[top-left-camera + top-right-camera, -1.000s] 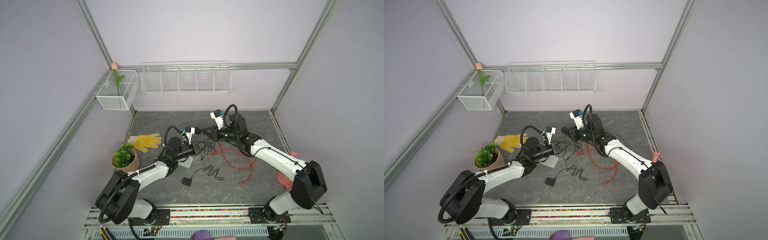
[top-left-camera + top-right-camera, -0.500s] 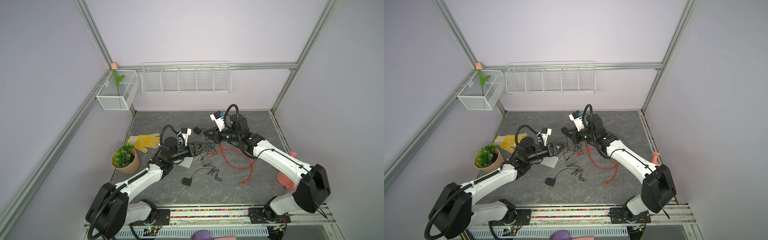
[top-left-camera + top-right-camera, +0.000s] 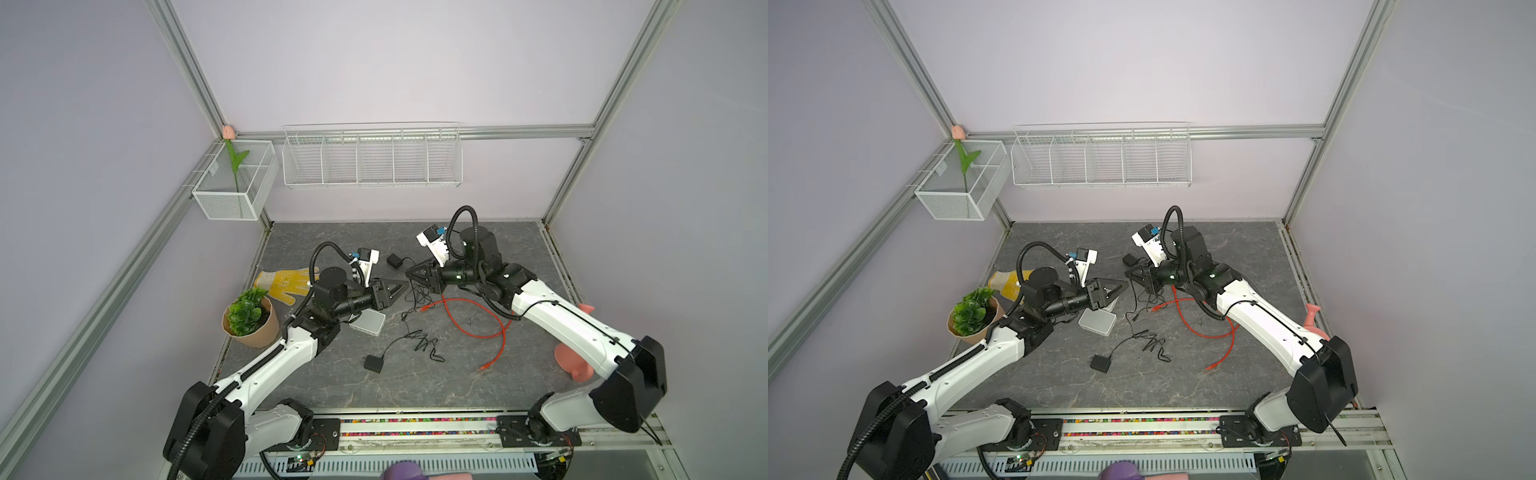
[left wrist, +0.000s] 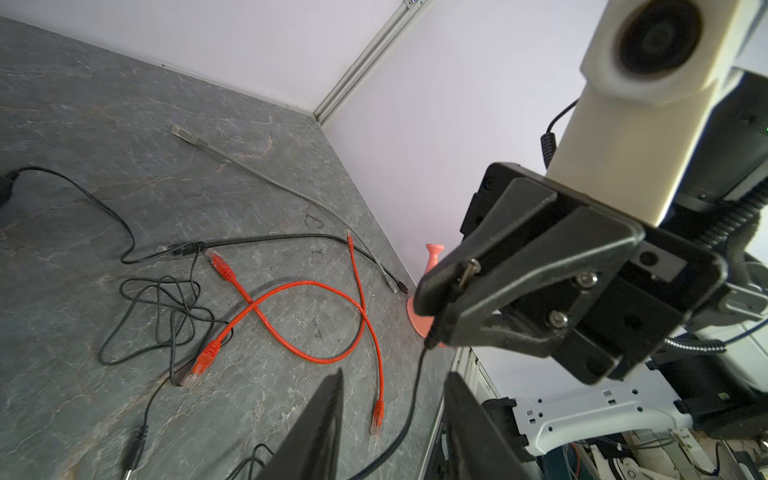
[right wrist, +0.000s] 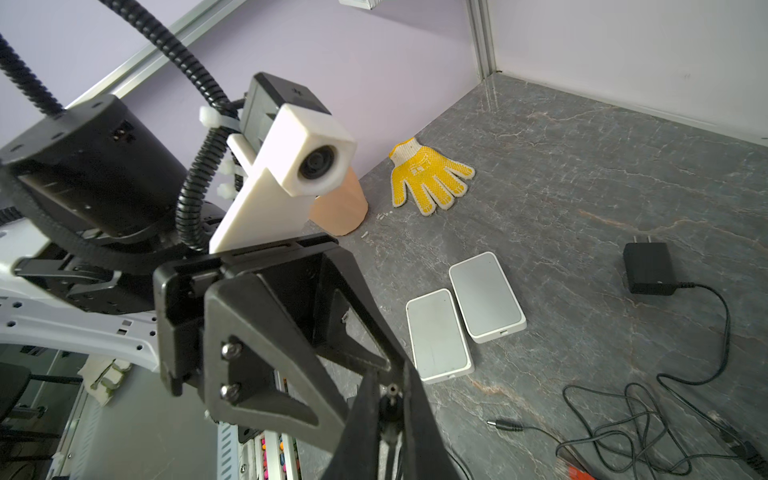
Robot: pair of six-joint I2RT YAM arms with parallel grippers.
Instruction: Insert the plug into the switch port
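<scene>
My right gripper [image 5: 390, 409] is shut on a small black barrel plug [image 5: 390, 401], whose metal tip shows between the fingers. It hovers above the middle of the table in both top views [image 3: 409, 276] [image 3: 1128, 274]. The plug's thin black cable [image 4: 409, 415] hangs down between the fingers of my left gripper [image 4: 395, 415], which is open and tip to tip with the right one [image 3: 403, 287]. Two white switch boxes [image 5: 438, 332] [image 5: 484, 297] lie flat side by side below the left gripper. One switch [image 3: 368, 323] shows in both top views [image 3: 1097, 323].
A red network cable [image 3: 478, 320] loops right of centre. Black power adapters lie at the front [image 3: 374, 362] and back [image 3: 394, 261], with tangled thin cord [image 3: 424, 345]. At the left are a yellow glove [image 3: 286, 282] and a potted plant [image 3: 249, 318]; a pink object [image 3: 575, 361] stands at the right.
My left gripper went from shut to open and its arm drew back a little toward the lower left. The right gripper stayed shut on the plug, almost in place.
</scene>
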